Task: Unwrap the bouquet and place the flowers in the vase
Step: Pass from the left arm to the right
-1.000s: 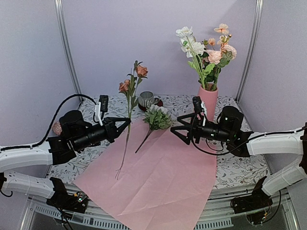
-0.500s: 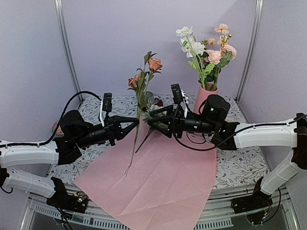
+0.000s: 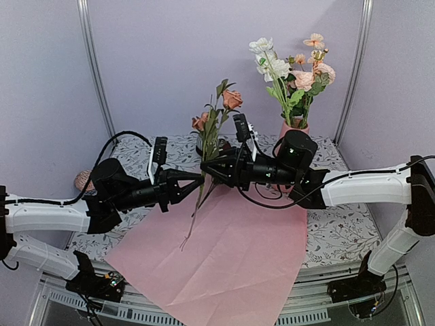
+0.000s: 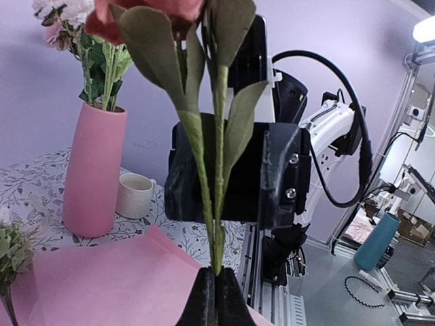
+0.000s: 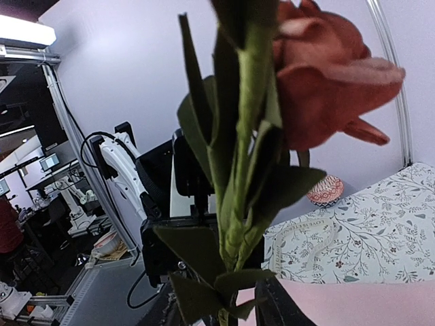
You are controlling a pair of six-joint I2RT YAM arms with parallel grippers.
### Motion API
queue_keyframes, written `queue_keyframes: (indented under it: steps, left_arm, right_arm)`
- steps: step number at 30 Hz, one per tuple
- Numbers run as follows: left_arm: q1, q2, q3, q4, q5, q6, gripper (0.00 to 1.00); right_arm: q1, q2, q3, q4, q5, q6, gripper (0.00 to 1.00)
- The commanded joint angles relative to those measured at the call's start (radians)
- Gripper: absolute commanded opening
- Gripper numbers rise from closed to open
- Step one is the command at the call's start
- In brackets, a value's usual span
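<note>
A two-headed pink rose point(image 3: 232, 100) stands upright over the pink paper point(image 3: 224, 265), its stem point(image 3: 196, 214) hanging free. My left gripper point(image 3: 202, 178) is shut on that stem, the fingertips point(image 4: 216, 288) pinching it from the left. My right gripper point(image 3: 210, 170) faces it from the right, jaws partly closed around the same stem point(image 5: 234, 224). A gap shows beside its right finger point(image 5: 275, 304), and leaves hide the other finger. The pink vase point(image 3: 297, 127) stands behind the right arm with several flowers point(image 3: 289, 68) in it. In the left wrist view the vase point(image 4: 94, 170) is at the left.
A short cream cup point(image 4: 136, 195) stands beside the vase. A patterned bowl point(image 3: 83, 180) sits at the far left of the floral tablecloth. A cream ribbon point(image 5: 312, 238) lies on the cloth. A green leafy bunch point(image 4: 10, 251) lies at the paper's edge.
The left arm lifted the rose and carried it right. The right arm swung left to meet it, and its jaws narrowed around the stem.
</note>
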Motion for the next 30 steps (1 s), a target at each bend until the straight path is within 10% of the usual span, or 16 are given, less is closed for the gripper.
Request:
queue_keyframes:
  steps: [1,11,23,30]
  left_arm:
    - [-0.016,0.009,0.007,0.039,0.017,0.017,0.0]
    - [-0.018,0.007,0.002,0.037,0.013,0.019,0.03]
    - [-0.018,-0.077,-0.032,-0.068,-0.083,0.047,0.97]
    - [-0.019,-0.171,-0.093,-0.098,-0.212,0.059,0.98]
  right_arm:
    - [0.008,0.035,0.039,0.038,-0.032,0.032,0.34]
    - [0.008,0.047,0.039,0.016,-0.027,0.041,0.12]
    - [-0.007,-0.266,-0.025,-0.374,0.506,-0.206,0.02]
    - [-0.097,-0.492,0.029,-0.667,0.815,-0.294,0.02]
